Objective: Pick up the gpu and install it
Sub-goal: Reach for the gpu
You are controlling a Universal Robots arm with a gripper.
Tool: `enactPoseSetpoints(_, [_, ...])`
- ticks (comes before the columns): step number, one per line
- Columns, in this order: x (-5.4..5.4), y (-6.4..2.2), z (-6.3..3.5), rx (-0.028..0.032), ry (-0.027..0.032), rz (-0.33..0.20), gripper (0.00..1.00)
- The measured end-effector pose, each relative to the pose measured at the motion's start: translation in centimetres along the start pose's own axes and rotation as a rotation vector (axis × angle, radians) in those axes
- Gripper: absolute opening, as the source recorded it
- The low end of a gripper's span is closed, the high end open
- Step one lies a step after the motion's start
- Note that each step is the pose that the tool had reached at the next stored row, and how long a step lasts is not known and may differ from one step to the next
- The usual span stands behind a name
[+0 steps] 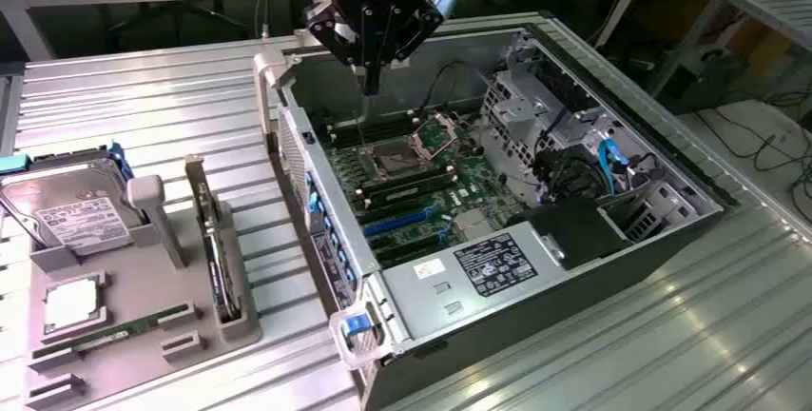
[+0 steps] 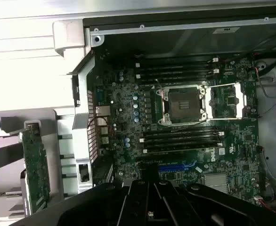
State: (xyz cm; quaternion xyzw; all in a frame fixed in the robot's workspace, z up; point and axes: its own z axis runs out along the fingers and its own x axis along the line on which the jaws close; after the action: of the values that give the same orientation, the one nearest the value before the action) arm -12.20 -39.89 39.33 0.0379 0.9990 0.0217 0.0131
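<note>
1. We see a slatted metal table carrying everything, its bare slats running out to the edge at the exterior view's right.
2. An open computer case lies on its side across the middle of the table, open face up.
3. Inside the case the motherboard lies flat. A silver power supply with a dark label sits at the case's near end in the exterior view.
4. A grey holder sits by the table's edge at the exterior view's left, just beside the case.
5. A silver hard drive with a white label leans in the holder's far corner.
6. The gpu stands on its long edge in a slot along the holder's side nearest the case. It is apart from the gripper and nothing is touching it.
7. The gripper hangs over the far end of the case. We see its jaws pressed together with nothing between them. The tips point down toward the motherboard, near the processor socket.
8. The processor socket stands open, its metal frame swung aside, with dark memory slots on both sides.
9. A square processor chip rests in the holder, near the table's near-left corner in the exterior view.
10. A slim green memory stick lies in a slot just beside that chip.
</note>
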Motion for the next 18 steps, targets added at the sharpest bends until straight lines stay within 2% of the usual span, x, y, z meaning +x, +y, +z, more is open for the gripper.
enactPoseSetpoints(1, [0.1,-0.01,0.00,0.0000,0.0000,0.000,0.11])
enactPoseSetpoints(3, [1.4,-0.17,-0.04,0.0000,0.0000,-0.001,0.11])
enactPoseSetpoints(5, [3.3,-0.55,-0.10,-0.0001,0.0001,-0.003,0.11])
enactPoseSetpoints(18, [4.5,-0.81,-0.14,-0.0001,0.0002,-0.004,0.11])
